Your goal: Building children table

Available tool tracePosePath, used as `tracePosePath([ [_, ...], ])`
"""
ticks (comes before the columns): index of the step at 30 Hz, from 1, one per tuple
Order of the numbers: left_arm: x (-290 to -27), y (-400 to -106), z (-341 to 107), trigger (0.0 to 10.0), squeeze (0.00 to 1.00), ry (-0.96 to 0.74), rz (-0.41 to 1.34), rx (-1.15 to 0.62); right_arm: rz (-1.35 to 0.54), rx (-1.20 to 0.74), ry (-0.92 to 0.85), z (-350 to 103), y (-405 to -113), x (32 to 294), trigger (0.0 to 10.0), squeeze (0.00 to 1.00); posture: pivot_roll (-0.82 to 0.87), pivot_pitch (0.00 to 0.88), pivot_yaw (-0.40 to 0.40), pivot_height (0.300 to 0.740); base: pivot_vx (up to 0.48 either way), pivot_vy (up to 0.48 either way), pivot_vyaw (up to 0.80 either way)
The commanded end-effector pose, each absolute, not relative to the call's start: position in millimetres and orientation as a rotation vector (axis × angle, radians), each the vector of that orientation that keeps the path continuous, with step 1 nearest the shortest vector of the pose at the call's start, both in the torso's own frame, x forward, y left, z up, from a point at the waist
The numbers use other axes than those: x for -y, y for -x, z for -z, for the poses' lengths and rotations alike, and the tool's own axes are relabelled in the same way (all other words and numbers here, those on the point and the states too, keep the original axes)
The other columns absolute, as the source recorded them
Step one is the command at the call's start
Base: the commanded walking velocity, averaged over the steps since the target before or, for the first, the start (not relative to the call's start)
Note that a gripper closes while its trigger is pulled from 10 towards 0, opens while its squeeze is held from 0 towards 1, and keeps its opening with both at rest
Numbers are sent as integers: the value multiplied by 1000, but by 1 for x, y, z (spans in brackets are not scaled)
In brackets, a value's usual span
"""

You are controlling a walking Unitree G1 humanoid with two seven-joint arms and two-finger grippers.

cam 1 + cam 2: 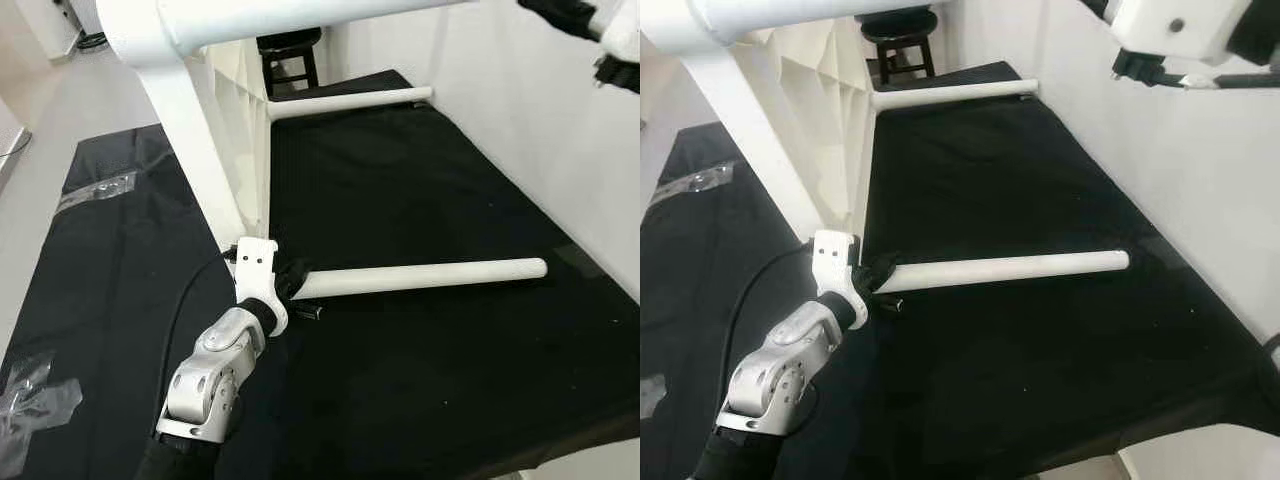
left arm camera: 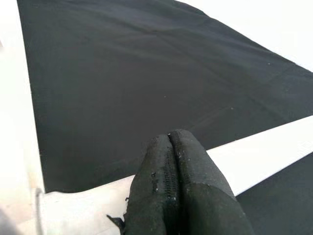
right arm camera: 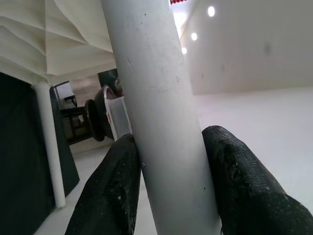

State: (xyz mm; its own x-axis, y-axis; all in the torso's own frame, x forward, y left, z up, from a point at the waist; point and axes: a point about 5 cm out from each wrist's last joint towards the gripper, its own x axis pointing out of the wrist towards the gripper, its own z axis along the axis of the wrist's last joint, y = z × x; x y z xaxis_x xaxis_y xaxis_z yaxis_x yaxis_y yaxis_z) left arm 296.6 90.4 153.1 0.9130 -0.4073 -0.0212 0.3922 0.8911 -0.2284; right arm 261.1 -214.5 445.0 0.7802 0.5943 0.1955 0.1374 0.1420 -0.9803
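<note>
While the black cloth [image 1: 420,380] covers most of the work surface, its near edge and left side run out of frame. White children's table [image 1: 235,110] stands tipped on its edge on the cloth, ribbed underside facing the camera; its top is cut off by the upper frame. The table top's side edge slants down from the upper left toward the left gripper. One leg [image 1: 350,100] sticks out level at the far end. Second leg [image 1: 1005,267] lies level just over the cloth, its inner end hidden behind the black fingers.

Left gripper [image 1: 292,280]: in the wrist view the fingers [image 2: 183,196] are pressed together, lying over that low leg near its table end; whether they actually pinch it cannot be told.

Right gripper [image 3: 171,191]: raised at the upper right, mostly cropped in the head views; the wrist view shows both fingers clamped on either side of a white tube [image 3: 156,107], a table leg.

Dark stool [image 1: 290,55] beyond the table, partly hidden. Crumpled clear plastic [image 1: 95,190] on the cloth at left. No readable writing or brand marks.
</note>
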Motion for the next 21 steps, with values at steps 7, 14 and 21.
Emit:
tracePosePath([
  [7, -85, -306, -157, 10000, 0, 232, 411, -57, -385, 675, 1390, -446, -264, 210, 0, 0, -108, 135, 65, 740, 0, 0, 0],
  [14, -95, -322, -154, 10000, 0, 173, 307, -53, -394, 676, 1383, -446, -264, 210, 0, 0, -114, 136, 68, 740, 0, 0, 0],
  [21, -133, -328, -153, 10000, 0, 106, 45, -16, -362, 649, 1380, -445, -266, 220, 0, 0, -110, 139, 71, 740, 0, 0, 0],
])
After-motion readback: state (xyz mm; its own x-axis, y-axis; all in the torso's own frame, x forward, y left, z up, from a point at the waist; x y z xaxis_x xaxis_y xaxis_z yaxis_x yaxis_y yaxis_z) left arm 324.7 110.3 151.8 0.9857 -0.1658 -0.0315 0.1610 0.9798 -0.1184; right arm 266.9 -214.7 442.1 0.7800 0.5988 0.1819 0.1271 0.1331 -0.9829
